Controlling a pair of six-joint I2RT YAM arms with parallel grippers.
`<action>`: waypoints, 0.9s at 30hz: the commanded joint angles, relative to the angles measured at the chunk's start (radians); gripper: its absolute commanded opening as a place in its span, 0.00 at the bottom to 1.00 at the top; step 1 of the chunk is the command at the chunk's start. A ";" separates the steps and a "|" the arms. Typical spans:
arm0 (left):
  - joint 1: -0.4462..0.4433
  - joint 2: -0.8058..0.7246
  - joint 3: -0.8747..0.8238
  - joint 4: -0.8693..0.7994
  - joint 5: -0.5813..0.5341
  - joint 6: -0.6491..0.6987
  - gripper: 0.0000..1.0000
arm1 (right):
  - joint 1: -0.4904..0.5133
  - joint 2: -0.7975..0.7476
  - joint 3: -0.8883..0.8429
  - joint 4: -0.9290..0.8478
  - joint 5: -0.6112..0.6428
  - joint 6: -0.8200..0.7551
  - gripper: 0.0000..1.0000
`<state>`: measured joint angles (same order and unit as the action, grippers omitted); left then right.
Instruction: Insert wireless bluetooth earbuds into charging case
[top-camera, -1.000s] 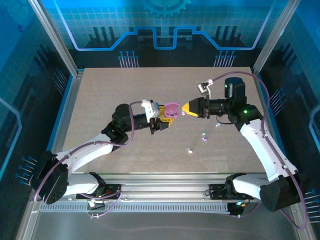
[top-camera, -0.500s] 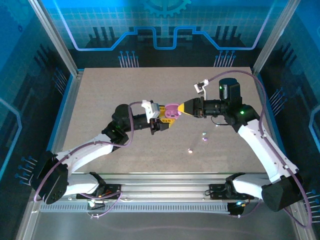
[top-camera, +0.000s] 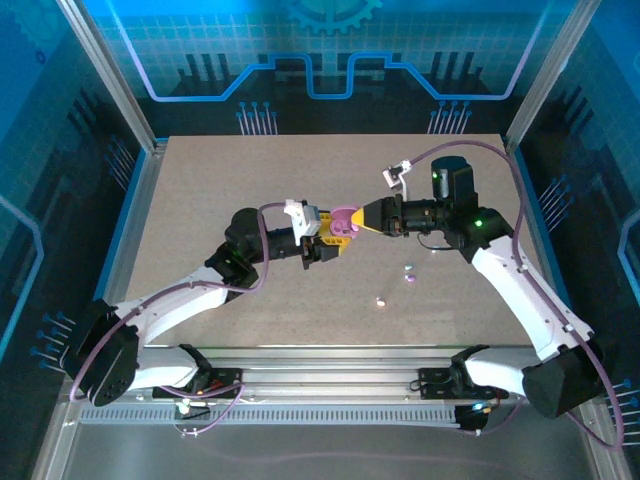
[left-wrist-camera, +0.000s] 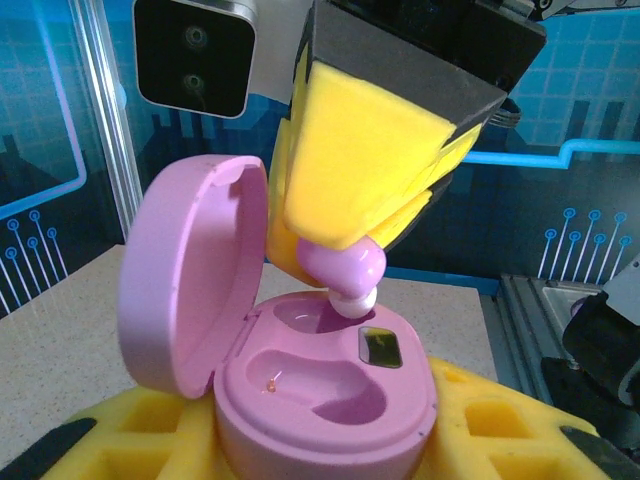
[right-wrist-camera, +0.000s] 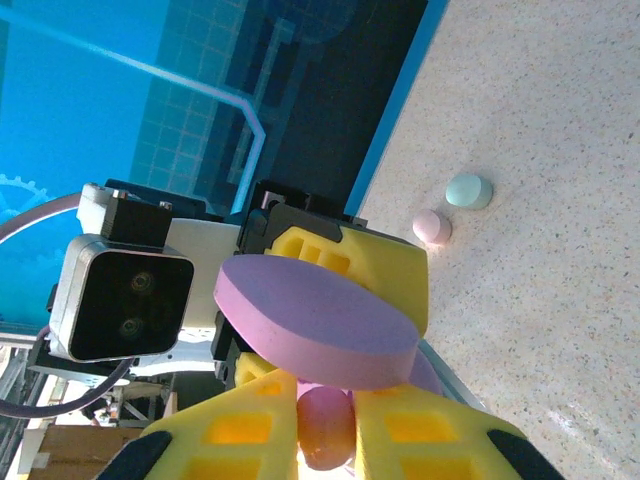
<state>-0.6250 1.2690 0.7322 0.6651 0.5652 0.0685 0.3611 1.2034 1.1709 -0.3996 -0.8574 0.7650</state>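
Note:
My left gripper (top-camera: 335, 238) is shut on the base of a pink charging case (left-wrist-camera: 330, 400) and holds it above the table, its lid (left-wrist-camera: 190, 280) swung open to the back. Both slots in the case are empty. My right gripper (top-camera: 362, 220) is shut on a pink earbud (left-wrist-camera: 345, 268), whose pale tip hangs just over the far slot. In the right wrist view the earbud (right-wrist-camera: 325, 425) sits pinched between the yellow fingers, under the lid (right-wrist-camera: 315, 320).
Several small loose things lie on the table right of centre, among them a purple one (top-camera: 410, 281) and a pale one (top-camera: 381, 301). A pink nub (right-wrist-camera: 432, 226) and a pale green nub (right-wrist-camera: 468, 190) lie on the speckled table (top-camera: 200, 200).
My right gripper has moved left with the earbud, from a gap away to right over the open case. The left arm has held still.

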 joint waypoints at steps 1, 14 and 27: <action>-0.008 0.009 0.030 0.058 0.032 -0.018 0.37 | 0.020 0.012 0.027 -0.009 0.035 -0.025 0.18; -0.008 0.020 0.029 0.082 0.035 -0.030 0.37 | 0.039 0.023 0.076 -0.139 0.134 -0.120 0.22; -0.008 0.023 0.032 0.088 0.033 -0.036 0.37 | 0.058 0.037 0.120 -0.232 0.205 -0.164 0.29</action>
<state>-0.6247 1.2972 0.7322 0.6853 0.5648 0.0395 0.4057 1.2308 1.2644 -0.5785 -0.7036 0.6258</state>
